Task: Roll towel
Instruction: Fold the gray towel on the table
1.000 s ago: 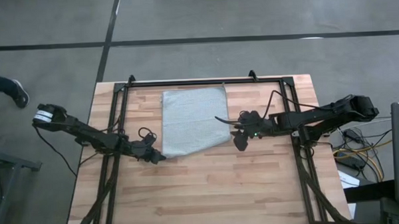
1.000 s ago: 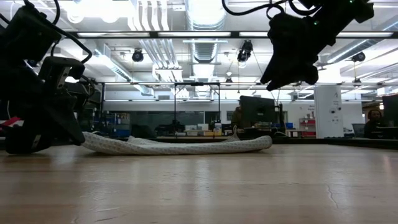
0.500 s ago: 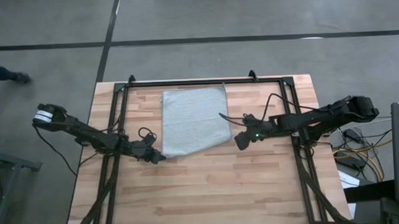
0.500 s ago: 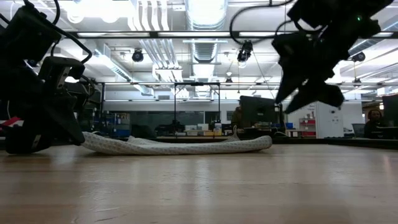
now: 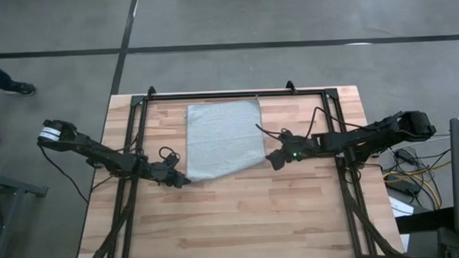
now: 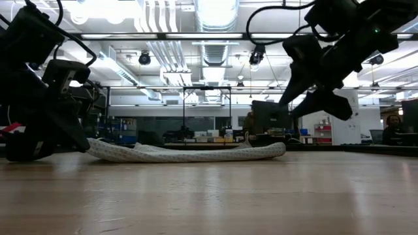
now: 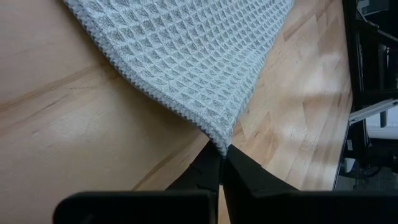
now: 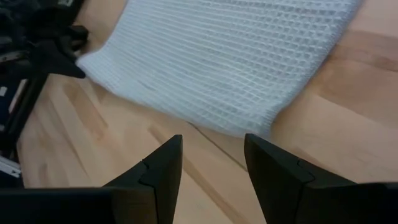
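Towel point(image 5: 223, 138) lying flat on bench point(image 5: 240, 213); left gripper point(image 7: 222, 160) fingers pinching its corner, right gripper point(image 8: 211, 158) fingers hovering spread near opposite corner. Uneven lifting would risk a skewed roll.

Both arms are dark, slender and jointed, trailing looped black cables; the right tool point(image 5: 273, 160) shows a green light beside it.

my left pincer point(image 7: 221, 163) is pinched shut on the nearest corner of the towel point(image 7: 186, 56), the two dark fingers point(image 7: 205, 174) pressed together with the cloth's tip caught between them. the towel is a pale grey-blue waffle weave with a stitched hem, spreading away from my fingers across the wooden table point(image 7: 56, 130). past the table's far edge stands a black frame point(image 7: 367, 56), with bright patches of light on the planks beside it.
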